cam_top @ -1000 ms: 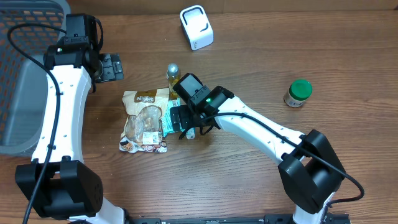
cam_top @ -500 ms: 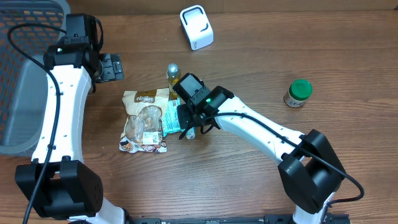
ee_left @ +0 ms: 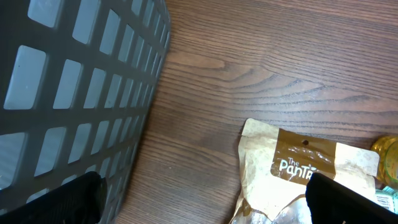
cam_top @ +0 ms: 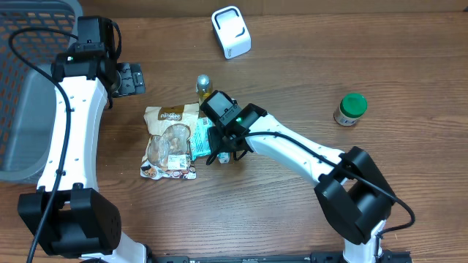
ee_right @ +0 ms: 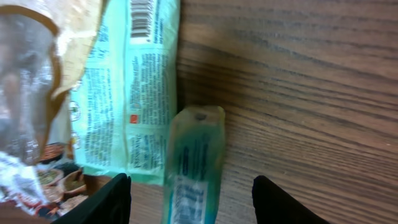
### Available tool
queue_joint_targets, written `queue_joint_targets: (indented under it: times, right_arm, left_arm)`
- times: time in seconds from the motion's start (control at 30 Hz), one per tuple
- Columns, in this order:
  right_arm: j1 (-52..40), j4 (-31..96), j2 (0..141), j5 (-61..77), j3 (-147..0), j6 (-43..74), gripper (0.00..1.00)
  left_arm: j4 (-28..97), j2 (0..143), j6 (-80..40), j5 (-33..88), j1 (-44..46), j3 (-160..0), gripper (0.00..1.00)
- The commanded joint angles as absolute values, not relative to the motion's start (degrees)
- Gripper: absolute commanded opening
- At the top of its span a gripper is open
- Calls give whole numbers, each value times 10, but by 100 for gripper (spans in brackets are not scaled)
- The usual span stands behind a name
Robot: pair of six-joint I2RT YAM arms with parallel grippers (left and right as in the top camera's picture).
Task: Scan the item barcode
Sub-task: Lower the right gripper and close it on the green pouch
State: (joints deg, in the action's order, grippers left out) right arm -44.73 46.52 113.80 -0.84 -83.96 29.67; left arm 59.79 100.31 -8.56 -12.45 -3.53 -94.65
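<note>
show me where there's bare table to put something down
Bare wood lies between the white scanner and the green-capped jar, and along the near edge below the snack bag. It is crowded mid-table, where the snack bag, teal packet, yellow bottle and right pincer bunch together.

We log basket [cam_top: 22, 124] far left, snack bag [cam_top: 168, 139] mid-table, packet [cam_top: 199, 137] against its right edge, bottle [cam_top: 203, 84] just behind, scanner [cam_top: 231, 32] further back, jar [cam_top: 351, 109] far right.
</note>
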Motion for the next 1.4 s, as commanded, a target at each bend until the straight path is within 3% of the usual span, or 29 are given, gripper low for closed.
queue_joint_targets:
  times: [0.0, 0.2, 1.37]
  right_arm:
    - [-451, 463, 1160, -8, -836, 303, 59]
    - [-451, 458, 1161, -3, -836, 303, 52]
    - [-452, 453, 1161, 1, -836, 303, 54]
  left_arm:
    - [597, 996, -77, -124, -41, -959, 99]
    - [597, 996, -77, -124, -41, -959, 99]
    - [597, 996, -77, -124, -41, -959, 100]
